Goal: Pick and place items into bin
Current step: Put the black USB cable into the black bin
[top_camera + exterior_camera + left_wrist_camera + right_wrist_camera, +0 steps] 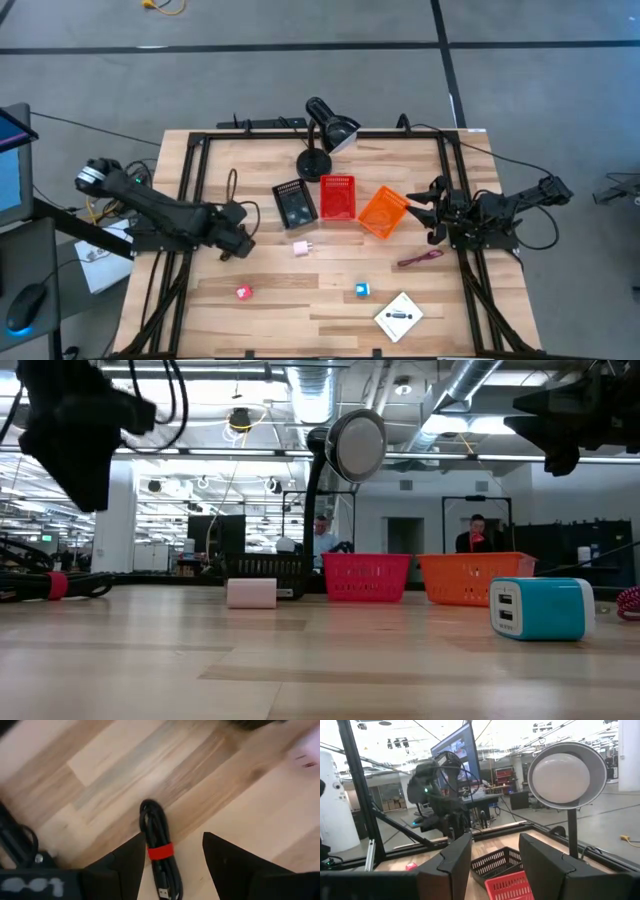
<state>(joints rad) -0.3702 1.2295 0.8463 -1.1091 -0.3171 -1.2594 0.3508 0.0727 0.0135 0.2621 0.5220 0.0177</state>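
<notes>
Wooden table (200, 310) carries everything, with the left gripper (238, 243) low over its left side, fingers (125, 865) apart and empty, a coiled black cable (159, 851) with a red tie lying between them below. Across from it the right gripper (432, 212) hangs at the right side, fingers (455, 857) apart and empty too, pointing toward the lamp (325, 135). Just inward of the right gripper sits the tilted orange bin (382, 212), then the red bin (337, 196) and the black bin (295, 204), each farther off toward the left gripper. Nearer the table's front than the right gripper lies the white card (398, 316), well apart from it, and the maroon bundled cable lies close beside it. The blue cube (362, 290) rests between both grippers toward the front. The white-pink piece (301, 247) is near the left gripper; the red-pink piece (243, 292) lies just in front of it.
</notes>
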